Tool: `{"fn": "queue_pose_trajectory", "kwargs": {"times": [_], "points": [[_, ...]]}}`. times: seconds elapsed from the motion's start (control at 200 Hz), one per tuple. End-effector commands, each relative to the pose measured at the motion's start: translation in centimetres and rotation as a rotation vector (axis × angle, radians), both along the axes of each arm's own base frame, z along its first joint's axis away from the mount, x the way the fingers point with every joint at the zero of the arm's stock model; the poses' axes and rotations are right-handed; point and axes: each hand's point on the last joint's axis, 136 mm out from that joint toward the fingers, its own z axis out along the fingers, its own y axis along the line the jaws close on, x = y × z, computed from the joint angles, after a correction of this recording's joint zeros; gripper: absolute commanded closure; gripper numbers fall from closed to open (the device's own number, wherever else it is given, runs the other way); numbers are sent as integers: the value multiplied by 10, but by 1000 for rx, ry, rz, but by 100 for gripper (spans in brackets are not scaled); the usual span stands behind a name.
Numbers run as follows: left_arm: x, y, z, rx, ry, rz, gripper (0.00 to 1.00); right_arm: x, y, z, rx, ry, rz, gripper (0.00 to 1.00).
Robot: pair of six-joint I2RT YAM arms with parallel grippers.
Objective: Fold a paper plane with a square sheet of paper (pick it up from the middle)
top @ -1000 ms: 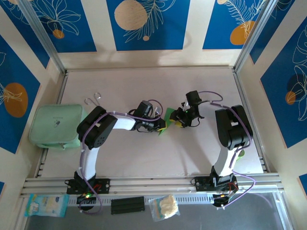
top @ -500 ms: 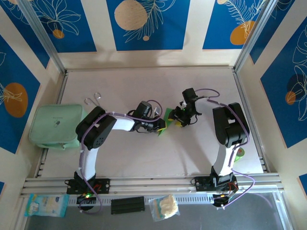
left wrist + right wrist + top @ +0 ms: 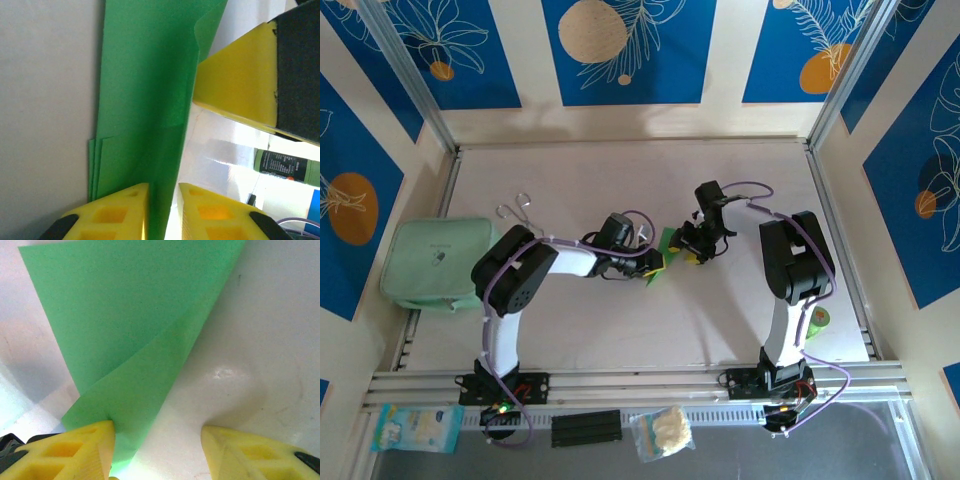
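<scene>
The square sheet of paper (image 3: 664, 242) is bright green, folded into layers, and stands on edge at the table's middle between my two grippers. My left gripper (image 3: 656, 264) reaches it from the left. In the left wrist view the paper (image 3: 145, 100) runs up between that gripper's (image 3: 163, 210) fingers, lying against the left fingertip (image 3: 117, 212) with a slim gap to the right one; the jaws are open. My right gripper (image 3: 687, 251) meets it from the right. In the right wrist view its (image 3: 157, 447) jaws stand wide open, a folded corner of the paper (image 3: 135, 325) beside the left fingertip (image 3: 82, 452).
A pale mint-green pouch (image 3: 435, 262) lies at the left edge, with metal scissors (image 3: 515, 207) behind it. A small green roll (image 3: 817, 317) sits by the right arm's base. Bagged items (image 3: 663, 432) and a black block (image 3: 585, 428) lie beyond the front rail.
The left jaws have parted slightly from the paper they were shut on. The right gripper has turned slightly in place, and its jaws have widened a little.
</scene>
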Motion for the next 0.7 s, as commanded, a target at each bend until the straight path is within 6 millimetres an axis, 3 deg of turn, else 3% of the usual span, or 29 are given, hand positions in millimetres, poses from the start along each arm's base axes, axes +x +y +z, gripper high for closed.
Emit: {"fn": "queue_pose_trajectory", "kwargs": {"times": [0.0,0.355,0.69], "points": [[4,6,11,2,-18,22,76,-5,1,-41,-69,23,35,47],[1,15,18,40,-68,26,71,-5,4,-42,-76,26,51,47],[-14,18,14,266,-227,-76,63,-4,5,-42,-84,45,50,46]]}}
